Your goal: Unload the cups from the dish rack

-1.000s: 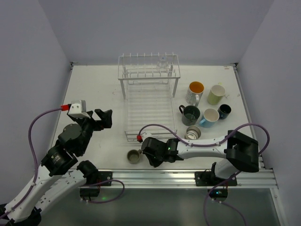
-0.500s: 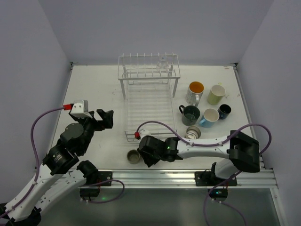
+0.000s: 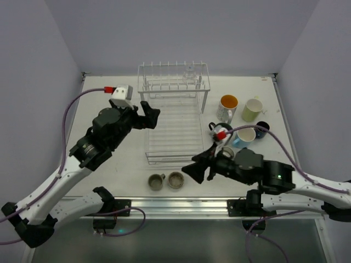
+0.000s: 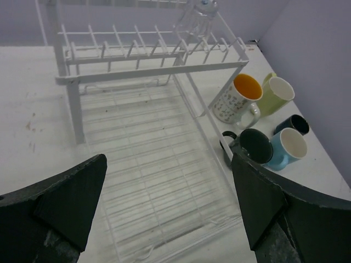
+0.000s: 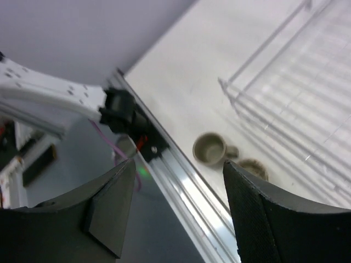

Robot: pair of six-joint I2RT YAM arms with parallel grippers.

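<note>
The white wire dish rack (image 3: 173,123) stands mid-table; a clear glass (image 3: 190,73) sits upside down on its upper shelf, also seen in the left wrist view as the glass (image 4: 200,13). My left gripper (image 3: 151,115) hovers open over the rack's left side (image 4: 153,142), nothing between its fingers. My right gripper (image 3: 193,169) is open and empty, right of two small cups by the front edge: an olive one (image 3: 156,182) and a tan one (image 3: 175,179). The right wrist view shows both, olive (image 5: 211,149) and tan (image 5: 253,168). The lower basket holds no cups.
Right of the rack stand a white cup with orange inside (image 3: 228,106), a pale yellow-green cup (image 3: 252,109), a dark green cup (image 4: 252,147), a light blue cup (image 3: 245,136) and a small dark cup (image 3: 262,129). The metal front rail (image 3: 181,204) runs close in front of the two small cups.
My right gripper opened, left the tan cup beside the olive one and drew back to the right. My left arm swung forward and up to the rack's left side, still open.
</note>
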